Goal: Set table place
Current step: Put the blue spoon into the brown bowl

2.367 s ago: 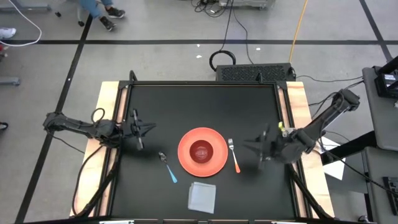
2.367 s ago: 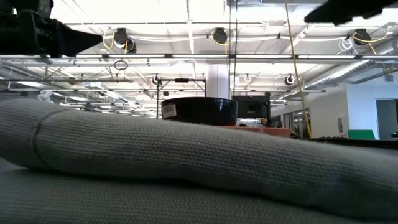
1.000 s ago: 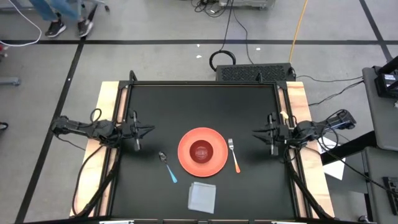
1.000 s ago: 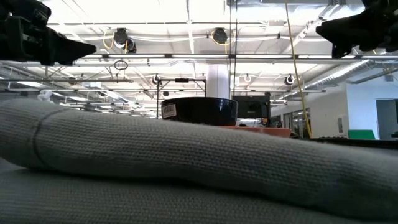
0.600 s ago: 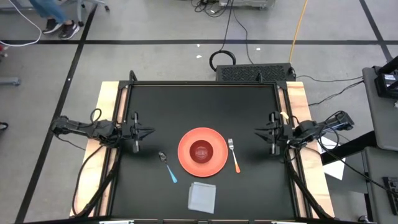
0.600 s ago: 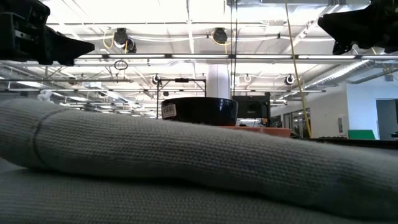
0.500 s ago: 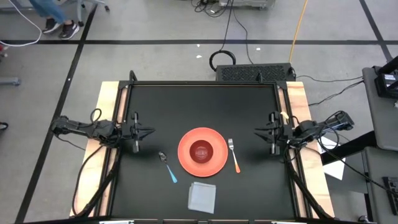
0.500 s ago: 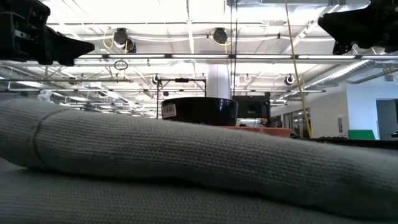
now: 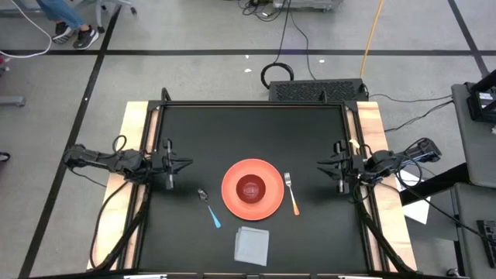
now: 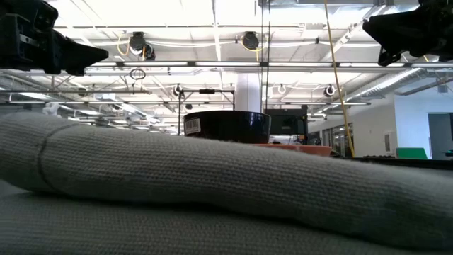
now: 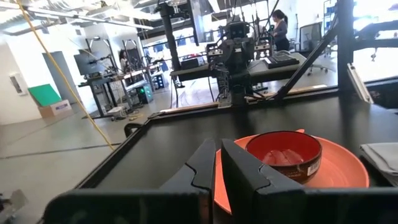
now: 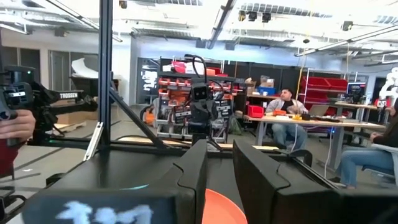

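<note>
An orange plate [image 9: 268, 200] lies at the middle of the black table [image 9: 256, 128], with a red bowl [image 9: 250, 188] standing on it. A fork with an orange handle [image 9: 291, 194] lies right of the plate. A spoon with a blue handle [image 9: 209, 208] lies left of it. A folded grey napkin [image 9: 252, 244] lies flat near the front edge and fills the low view [image 10: 212, 191]. My left gripper [image 9: 188, 162] hovers at the table's left edge and my right gripper [image 9: 319, 163] at its right edge. Both point inward, with fingers nearly together and empty.
Both arms reach in over the wooden side strips [image 9: 370, 124]. The table's far half shows bare black top. Cables and a black box [image 9: 318, 89] lie beyond the far edge. People sit at desks in the room behind [image 12: 283, 118].
My right gripper has drawn back a little toward the table's right edge, then kept still. The plate, bowl, fork, spoon and napkin lie as before.
</note>
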Controlling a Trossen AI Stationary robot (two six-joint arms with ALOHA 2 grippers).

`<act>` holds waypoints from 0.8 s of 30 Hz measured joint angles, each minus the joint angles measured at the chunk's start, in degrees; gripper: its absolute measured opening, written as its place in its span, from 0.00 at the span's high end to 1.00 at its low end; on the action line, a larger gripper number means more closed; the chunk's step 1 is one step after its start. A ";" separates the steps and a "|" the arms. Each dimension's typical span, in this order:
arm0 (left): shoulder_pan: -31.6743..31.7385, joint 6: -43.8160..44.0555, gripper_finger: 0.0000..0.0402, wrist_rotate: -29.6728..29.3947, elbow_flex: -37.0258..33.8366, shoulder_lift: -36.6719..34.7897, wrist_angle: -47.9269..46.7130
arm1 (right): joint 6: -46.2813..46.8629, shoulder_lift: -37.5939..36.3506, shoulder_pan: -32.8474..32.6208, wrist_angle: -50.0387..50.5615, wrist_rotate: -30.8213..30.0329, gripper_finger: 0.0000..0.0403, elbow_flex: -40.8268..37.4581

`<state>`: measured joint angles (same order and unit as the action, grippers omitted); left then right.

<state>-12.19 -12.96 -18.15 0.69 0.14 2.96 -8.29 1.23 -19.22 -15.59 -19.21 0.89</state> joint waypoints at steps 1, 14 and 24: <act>0.00 -0.59 0.92 -0.02 0.00 0.00 0.00 | 0.08 0.00 0.00 0.00 0.00 0.83 0.00; 0.00 -0.25 0.92 1.40 -0.02 0.00 0.11 | -0.54 0.00 0.00 0.15 0.00 0.83 -0.04; 0.00 -0.64 0.92 1.46 -0.04 0.00 0.15 | -1.43 0.00 0.02 0.07 -0.08 0.83 -0.04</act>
<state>-12.19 -13.61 -16.69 0.65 0.14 3.11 -9.72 1.23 -19.20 -15.53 -19.29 0.84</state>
